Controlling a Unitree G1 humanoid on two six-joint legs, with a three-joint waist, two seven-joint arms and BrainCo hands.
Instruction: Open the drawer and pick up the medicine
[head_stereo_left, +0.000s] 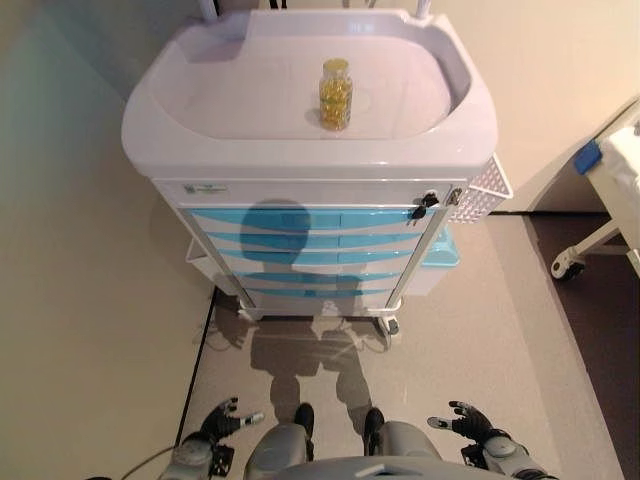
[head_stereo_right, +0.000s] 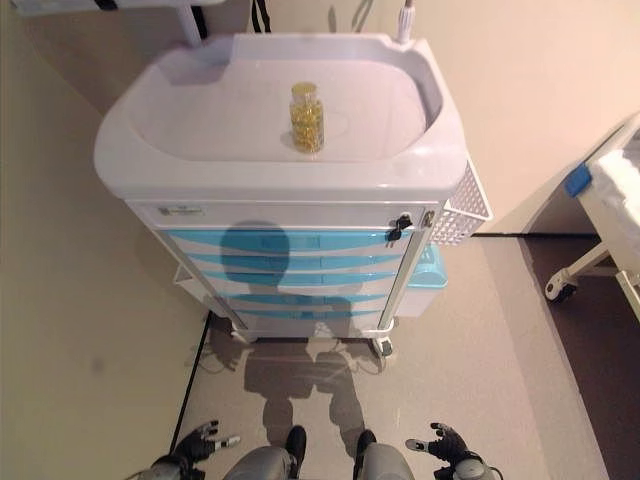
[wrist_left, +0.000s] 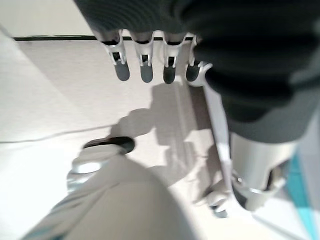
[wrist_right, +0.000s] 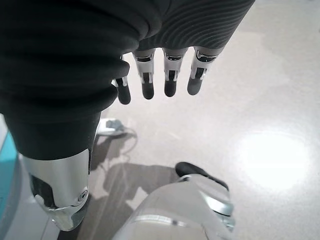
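Both hands beside the thighs, well short of the white medical cart with blue drawer fronts (head_stereo_left: 310, 235). Left hand (head_stereo_left: 222, 419) at lower left, fingers (wrist_left: 145, 65) straight and spread, holding nothing. Right hand (head_stereo_left: 470, 421) at lower right, fingers (wrist_right: 169, 80) likewise relaxed and apart, empty. All blue drawers (head_stereo_left: 300, 218) flush and closed. Small black key (head_stereo_left: 424, 205) in the lock at the cart's upper right corner. Clear bottle of yellow capsules (head_stereo_left: 336, 95) upright on the white recessed top tray (head_stereo_left: 240, 95), near centre. White perforated side basket (head_stereo_left: 489, 180) on the cart's right flank.
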